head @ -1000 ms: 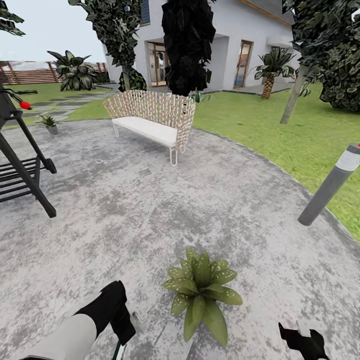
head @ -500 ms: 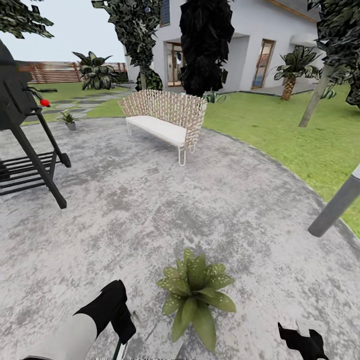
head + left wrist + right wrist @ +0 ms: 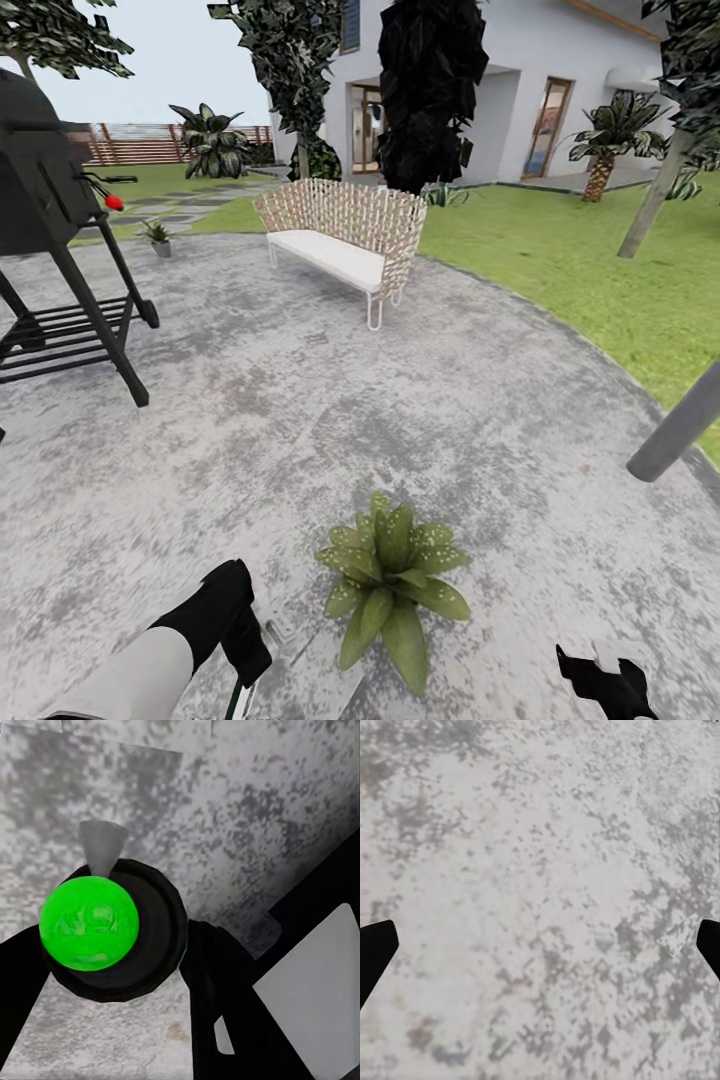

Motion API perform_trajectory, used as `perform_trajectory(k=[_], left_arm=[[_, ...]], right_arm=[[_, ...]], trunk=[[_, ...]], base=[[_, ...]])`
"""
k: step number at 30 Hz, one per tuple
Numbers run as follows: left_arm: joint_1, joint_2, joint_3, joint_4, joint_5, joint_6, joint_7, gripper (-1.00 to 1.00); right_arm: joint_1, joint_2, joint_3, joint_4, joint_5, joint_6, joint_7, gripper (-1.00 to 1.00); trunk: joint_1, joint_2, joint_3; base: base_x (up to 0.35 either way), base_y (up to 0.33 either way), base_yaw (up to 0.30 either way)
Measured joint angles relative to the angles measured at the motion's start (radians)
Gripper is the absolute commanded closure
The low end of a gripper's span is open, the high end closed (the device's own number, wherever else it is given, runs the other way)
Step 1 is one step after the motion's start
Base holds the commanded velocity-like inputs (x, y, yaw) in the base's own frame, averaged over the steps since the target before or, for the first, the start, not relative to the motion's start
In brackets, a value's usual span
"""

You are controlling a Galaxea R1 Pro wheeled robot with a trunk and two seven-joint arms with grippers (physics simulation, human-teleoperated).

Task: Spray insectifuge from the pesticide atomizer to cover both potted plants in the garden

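Note:
One potted plant [image 3: 390,585] sits on the stone patio just ahead of me, between my arms, its green leaves dotted with whitish insectifuge specks. The other potted plant [image 3: 157,236] is small and far off at the patio's back left edge, past the grill. Low at the left of the head view, my left gripper [image 3: 243,688] is shut on the pesticide atomizer [image 3: 112,934]. From the left wrist it looks like a dark round bottle with a bright green top and a grey nozzle, held between black fingers [image 3: 225,997]. My right gripper [image 3: 598,682] hangs open over bare patio.
A black grill on legs [image 3: 60,260] stands at the left. A wicker bench with a white cushion [image 3: 340,240] is at the patio's far side. A leaning grey post [image 3: 675,430] rises at the right edge. Lawn, trees and a white house lie beyond.
The whole view has swung left, so the grill shows more and the bench and post sit further right in the picture. Both arms keep their pose.

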Motion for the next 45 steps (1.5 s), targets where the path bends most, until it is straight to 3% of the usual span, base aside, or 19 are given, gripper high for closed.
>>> perform_trajectory(k=[9, 14, 19, 33, 41, 45], left_arm=[[0.000, -0.002, -0.001, 0.000, 0.003, -0.002, 0.000, 1.00], [0.000, -0.002, -0.002, 0.000, 0.033, -0.003, 0.001, 1.00], [0.000, -0.002, -0.002, 0.000, 0.034, -0.003, 0.001, 1.00], [0.000, -0.001, -0.001, 0.000, 0.034, -0.002, 0.000, 1.00], [0.000, 0.006, -0.006, 0.014, 0.035, -0.009, -0.002, 1.00], [0.025, 0.011, -0.007, 0.038, 0.030, -0.018, -0.002, 1.00]], right_arm=[[0.000, -0.002, 0.000, -0.001, 0.001, 0.000, -0.001, -1.00], [0.000, -0.007, 0.000, 0.001, 0.003, 0.000, -0.001, -1.00], [0.000, -0.006, 0.000, 0.000, 0.001, 0.000, -0.001, -1.00], [0.000, -0.005, 0.000, 0.001, 0.001, 0.000, -0.002, -1.00], [0.000, -0.005, 0.000, 0.001, 0.001, 0.000, -0.001, -1.00], [0.000, -0.005, 0.000, 0.001, 0.001, 0.000, -0.002, -1.00]], trunk=[[0.000, 0.000, 0.000], [0.000, 0.000, 0.000], [0.000, 0.000, 0.000], [0.000, 0.000, 0.000], [0.000, 0.000, 0.000], [0.000, 0.000, 0.000]], base=[[0.078, -0.132, 0.202], [0.007, -0.265, 0.006], [-0.097, -0.272, 0.028], [0.038, -0.260, 0.264], [0.000, -0.018, 0.043], [0.000, 0.000, 0.162]])
